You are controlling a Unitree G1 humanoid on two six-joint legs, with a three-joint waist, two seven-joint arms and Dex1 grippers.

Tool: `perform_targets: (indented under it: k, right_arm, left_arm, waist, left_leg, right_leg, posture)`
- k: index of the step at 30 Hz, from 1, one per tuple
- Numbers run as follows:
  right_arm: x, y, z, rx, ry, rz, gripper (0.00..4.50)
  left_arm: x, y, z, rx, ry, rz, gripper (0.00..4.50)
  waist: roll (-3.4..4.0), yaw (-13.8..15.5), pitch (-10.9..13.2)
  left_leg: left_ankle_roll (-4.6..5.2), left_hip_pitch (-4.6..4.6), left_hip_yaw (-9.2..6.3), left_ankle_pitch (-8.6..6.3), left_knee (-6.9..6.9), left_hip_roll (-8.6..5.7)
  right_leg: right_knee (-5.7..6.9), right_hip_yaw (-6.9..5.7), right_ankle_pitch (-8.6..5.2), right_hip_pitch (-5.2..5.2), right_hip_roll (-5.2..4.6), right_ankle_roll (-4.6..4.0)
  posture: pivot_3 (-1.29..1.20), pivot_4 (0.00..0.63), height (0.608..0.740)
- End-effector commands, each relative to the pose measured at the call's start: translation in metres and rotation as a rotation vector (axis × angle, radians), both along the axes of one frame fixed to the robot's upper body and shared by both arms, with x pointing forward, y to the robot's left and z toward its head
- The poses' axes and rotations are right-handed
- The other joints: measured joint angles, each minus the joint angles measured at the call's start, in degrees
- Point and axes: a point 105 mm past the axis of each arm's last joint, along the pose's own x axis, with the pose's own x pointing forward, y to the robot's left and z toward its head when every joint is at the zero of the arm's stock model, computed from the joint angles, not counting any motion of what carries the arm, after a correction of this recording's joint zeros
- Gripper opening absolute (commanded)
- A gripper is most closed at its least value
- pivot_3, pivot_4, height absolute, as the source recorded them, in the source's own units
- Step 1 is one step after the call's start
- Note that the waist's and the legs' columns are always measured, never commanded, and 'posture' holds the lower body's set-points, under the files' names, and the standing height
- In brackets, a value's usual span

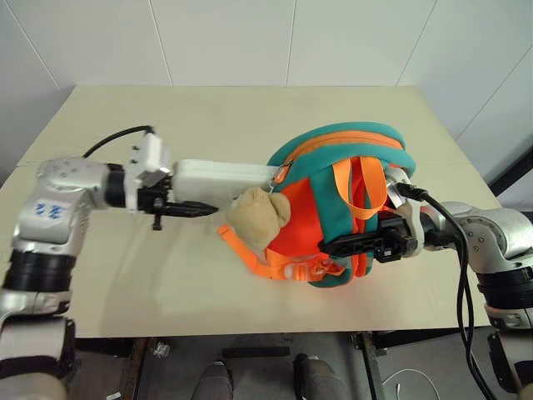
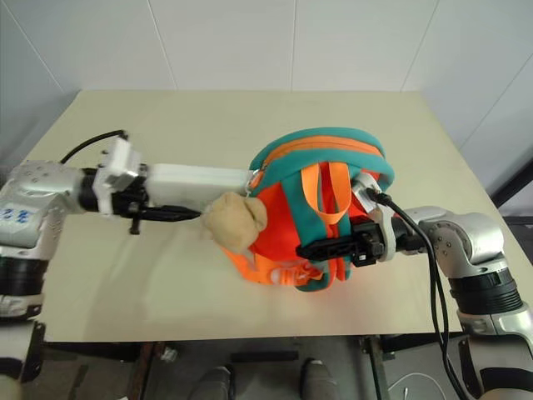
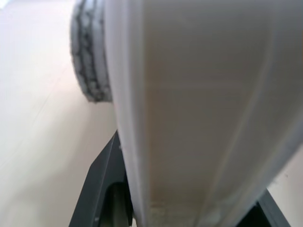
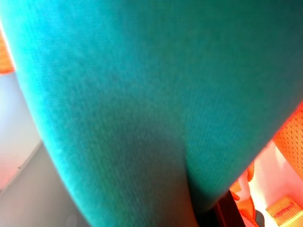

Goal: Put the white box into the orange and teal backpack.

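While the box (image 1: 223,173) lies nearly level across the middle of the frame, its long axis runs left to right, tilted very slightly down toward the right. Its right end points into the backpack (image 1: 341,208) and meets the zipped opening near the orange trim at the bag's upper left edge; how far it has entered cannot be told. Its left end sits in the left gripper (image 1: 187,208), whose black fingers close on the box from either side; the lower finger shows as a dark point jutting right beneath the box. In the left wrist view the box (image 3: 203,113) rises broad and white between the two dark fingers.

Backpack stands right of centre on the table (image 1: 125,275), teal body arching over an orange panel, orange straps hanging down its front. A tan plush charm (image 1: 258,218) hangs at its left side, just below the box's right end.

Right gripper (image 1: 366,246) sits at the bag's lower right, jaws clamped on teal fabric; teal cloth (image 4: 142,104) presses close in the right wrist view.
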Motion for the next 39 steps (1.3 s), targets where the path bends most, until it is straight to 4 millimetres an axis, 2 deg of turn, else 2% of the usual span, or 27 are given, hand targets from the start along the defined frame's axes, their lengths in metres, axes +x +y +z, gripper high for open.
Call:
perform_targets:
  k: [1, 4, 7, 11, 15, 17, 22, 23, 27, 30, 33, 39]
  right_arm:
    - [-0.004, 0.004, 0.003, 0.002, -0.033, 0.025, 0.02]
    - [-0.005, 0.004, 0.003, 0.002, -0.035, 0.026, 0.02]
    - [-0.004, 0.005, 0.002, -0.002, -0.041, 0.028, 0.02]
    - [-0.003, 0.006, 0.001, -0.004, -0.052, 0.031, 0.02]
    - [-0.001, 0.008, 0.002, 0.0, -0.065, 0.023, 0.02]
    - [-0.001, 0.008, 0.002, 0.001, -0.067, 0.023, 0.02]
    - [-0.004, 0.007, 0.0, 0.004, -0.065, 0.019, 0.02]
    - [-0.004, 0.007, 0.0, 0.004, -0.064, 0.018, 0.0]
    - [-0.004, 0.008, -0.002, 0.005, -0.062, 0.019, 0.0]
    - [-0.004, 0.009, -0.004, 0.008, -0.061, 0.017, 0.0]
    - [-0.004, 0.009, -0.004, 0.009, -0.062, 0.017, 0.0]
    - [-0.002, 0.009, -0.005, 0.008, -0.064, 0.011, 0.0]
  left_arm:
    - [0.006, -0.022, 0.014, 0.057, -0.048, -0.005, 1.4]
    - [0.001, -0.037, 0.022, 0.025, -0.019, -0.062, 1.4]
    - [0.013, -0.061, 0.029, -0.024, -0.009, -0.048, 1.4]
    - [0.012, -0.082, 0.02, 0.026, 0.004, -0.115, 1.4]
    - [0.012, -0.107, 0.02, -0.024, 0.0, -0.171, 1.4]
    - [0.013, -0.111, 0.018, -0.022, 0.008, -0.176, 1.4]
    - [0.017, -0.102, 0.007, 0.014, 0.048, -0.132, 1.4]
    - [0.017, -0.1, 0.006, 0.016, 0.063, -0.127, 2.12]
    - [0.016, -0.088, 0.006, 0.039, 0.05, -0.116, 3.3]
    - [0.018, -0.069, 0.015, 0.04, 0.013, -0.097, 4.17]
    - [0.02, -0.056, 0.019, 0.044, -0.018, -0.083, 4.17]
    - [0.023, -0.013, 0.022, 0.064, -0.048, -0.024, 4.17]
  waist:
    - [0.0, -0.01, 0.0]
    - [0.04, -0.5, 0.02]
    - [0.04, -0.14, 0.03]
    - [0.04, 0.22, 0.03]
    - [0.05, 0.14, 0.03]
    - [0.05, 0.14, 0.03]
    - [0.05, 0.05, 0.03]
    - [0.05, 0.02, 0.03]
    - [0.06, -0.15, 0.03]
    - [0.06, -0.25, 0.03]
    - [0.06, -0.18, 0.03]
    - [0.07, -0.34, 0.03]
  left_leg:
    - [0.0, -0.02, 0.0, 0.0, 0.0, 0.0]
    - [0.0, 0.0, 0.01, 0.0, -0.01, 0.0]
    - [0.01, 0.02, 0.0, -0.01, -0.02, 0.01]
    - [0.01, -0.05, -0.02, 0.0, 0.09, -0.02]
    - [0.01, -0.04, -0.01, 0.0, 0.06, -0.01]
    - [0.01, -0.05, -0.01, 0.0, 0.07, -0.02]
    - [0.01, -0.04, -0.02, 0.0, 0.07, -0.01]
    - [0.01, -0.04, -0.02, 0.0, 0.07, -0.02]
    - [0.0, -0.01, -0.01, 0.0, 0.08, -0.01]
    - [0.0, 0.03, -0.01, 0.0, 0.08, -0.01]
    - [0.0, 0.05, -0.01, 0.0, 0.08, -0.01]
    - [-0.01, 0.05, -0.01, 0.01, 0.09, -0.01]
  right_leg:
    - [0.0, 0.01, 0.01, -0.01, 0.01, 0.01]
    - [0.03, 0.1, -0.03, -0.04, 0.04, 0.06]
    - [0.21, 0.13, -0.17, -0.09, 0.07, 0.11]
    - [0.19, 0.16, -0.14, -0.08, 0.06, 0.16]
    - [0.19, 0.17, -0.14, -0.09, 0.07, 0.16]
    - [0.19, 0.17, -0.14, -0.09, 0.07, 0.16]
    - [0.19, 0.17, -0.14, -0.09, 0.07, 0.16]
    - [0.19, 0.17, -0.14, -0.09, 0.07, 0.16]
    - [0.24, 0.17, -0.14, -0.09, 0.07, 0.16]
    - [0.28, 0.18, -0.15, -0.08, 0.08, 0.15]
    - [0.31, 0.18, -0.16, -0.08, 0.08, 0.14]
    - [0.37, 0.18, -0.16, -0.09, 0.08, 0.13]
  posture:
    - [0.0, 0.15, 0.74]
    - [0.0, 0.15, 0.74]
    - [0.0, 0.15, 0.74]
    - [0.0, 0.15, 0.74]
    - [0.0, 0.15, 0.74]
    - [0.0, 0.15, 0.74]
    - [0.0, 0.15, 0.74]
    - [0.0, 0.15, 0.74]
    - [0.0, 0.15, 0.74]
    - [0.0, 0.15, 0.74]
    - [0.0, 0.15, 0.74]
    - [0.0, 0.15, 0.74]
